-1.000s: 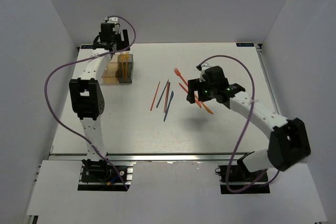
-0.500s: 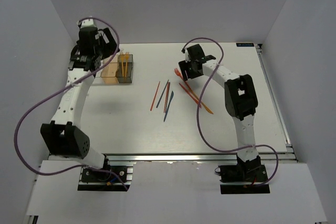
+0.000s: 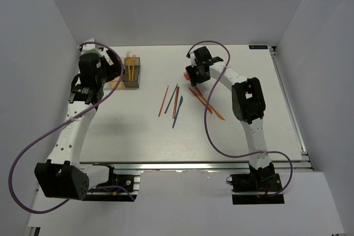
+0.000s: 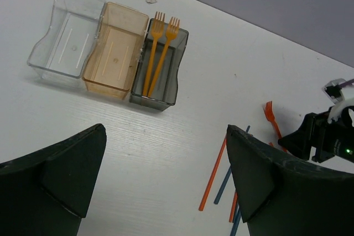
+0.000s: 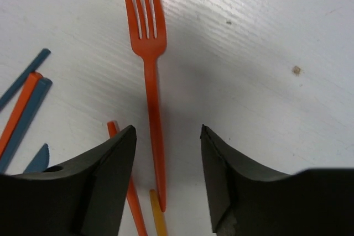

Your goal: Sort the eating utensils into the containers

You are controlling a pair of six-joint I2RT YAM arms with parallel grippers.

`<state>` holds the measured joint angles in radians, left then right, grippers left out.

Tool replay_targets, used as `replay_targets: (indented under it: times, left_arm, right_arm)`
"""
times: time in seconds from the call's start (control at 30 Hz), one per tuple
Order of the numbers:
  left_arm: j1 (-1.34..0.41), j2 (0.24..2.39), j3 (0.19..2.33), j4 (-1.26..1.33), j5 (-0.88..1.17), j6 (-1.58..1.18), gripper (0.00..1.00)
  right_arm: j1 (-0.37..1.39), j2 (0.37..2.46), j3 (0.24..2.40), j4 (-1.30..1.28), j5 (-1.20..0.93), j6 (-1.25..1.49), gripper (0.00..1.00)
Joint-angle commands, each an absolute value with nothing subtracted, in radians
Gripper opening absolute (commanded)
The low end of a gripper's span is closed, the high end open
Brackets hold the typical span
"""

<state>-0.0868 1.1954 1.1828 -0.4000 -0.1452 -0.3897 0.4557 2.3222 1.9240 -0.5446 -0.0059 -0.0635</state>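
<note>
The right gripper point(image 5: 167, 136) is down low over the table point(image 3: 138, 136), in the upper middle of the top view, with its jaws partly spread. In its wrist view a red-orange fork point(image 5: 145, 42) lies flat. Its tines point to the top of the frame and its handle runs down into the gap between the two fingers point(image 5: 105, 181). Bare table shows on each side of the handle, so nothing is pinched. Blue and orange sticks point(image 5: 25, 95) lie at the left edge of that frame. Another orange stick pokes out by the finger at frame left, just beside the fork's handle end.

The left gripper point(image 4: 166, 136) hangs high with its jaws spread wide, holding nothing. At the upper left of its frame sit the joined boxes: the clear box point(image 4: 41, 59), the tan box point(image 4: 105, 84) and the grey box point(image 4: 152, 102). Two orange forks point(image 4: 157, 48) lean in the grey box, tines up. More loose sticks point(image 4: 213, 175) lie toward the lower right.
</note>
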Motion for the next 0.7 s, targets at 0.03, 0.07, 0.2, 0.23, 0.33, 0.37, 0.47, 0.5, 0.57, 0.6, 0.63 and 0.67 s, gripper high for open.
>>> replay_targets:
  times: [0.03, 0.07, 0.2, 0.23, 0.33, 0.37, 0.47, 0.5, 0.57, 0.6, 0.63, 0.67]
  left_arm:
    - [-0.086, 1.193, 1.163, -0.365, -0.072, -0.364, 0.98]
    - [-0.086, 1.195, 1.163, -0.365, -0.071, -0.364, 0.98]
    - [-0.084, 1.204, 1.160, -0.364, -0.049, -0.368, 0.98]
    - [-0.086, 1.207, 1.158, -0.365, -0.041, -0.368, 0.98]
    - [-0.084, 1.216, 1.143, -0.364, -0.002, -0.383, 0.98]
    - [-0.086, 1.219, 1.134, -0.356, 0.020, -0.391, 0.98]
    - [-0.086, 1.230, 1.077, -0.269, 0.190, -0.448, 0.98]
    - [-0.087, 1.239, 1.062, -0.238, 0.231, -0.504, 0.98]
    - [-0.098, 1.246, 1.008, -0.111, 0.325, -0.564, 0.98]
    - [-0.116, 1.246, 0.988, -0.062, 0.343, -0.618, 0.98]
    - [-0.130, 1.241, 0.968, 0.045, 0.354, -0.639, 0.98]
    - [-0.144, 1.241, 0.935, 0.098, 0.366, -0.662, 0.98]
  right_arm:
    - [0.466, 2.394, 2.022, -0.569, -0.003, -0.084, 0.49]
    - [0.466, 2.402, 2.026, -0.571, -0.003, -0.083, 0.45]
    - [0.466, 2.419, 2.037, -0.568, -0.003, -0.075, 0.25]
    - [0.468, 2.419, 2.037, -0.565, -0.003, -0.075, 0.22]
    - [0.468, 2.416, 2.040, -0.555, 0.027, -0.072, 0.00]
    - [0.468, 2.415, 2.045, -0.539, 0.029, -0.071, 0.00]
    - [0.463, 2.389, 2.063, -0.519, 0.011, -0.040, 0.00]
    - [0.459, 2.375, 2.068, -0.499, 0.002, -0.023, 0.00]
    - [0.454, 2.298, 2.050, -0.467, -0.064, 0.041, 0.00]
    - [0.454, 2.264, 2.001, -0.419, -0.083, 0.063, 0.00]
    - [0.456, 2.188, 1.970, -0.394, -0.115, 0.108, 0.00]
    - [0.454, 2.148, 1.939, -0.374, -0.127, 0.126, 0.00]
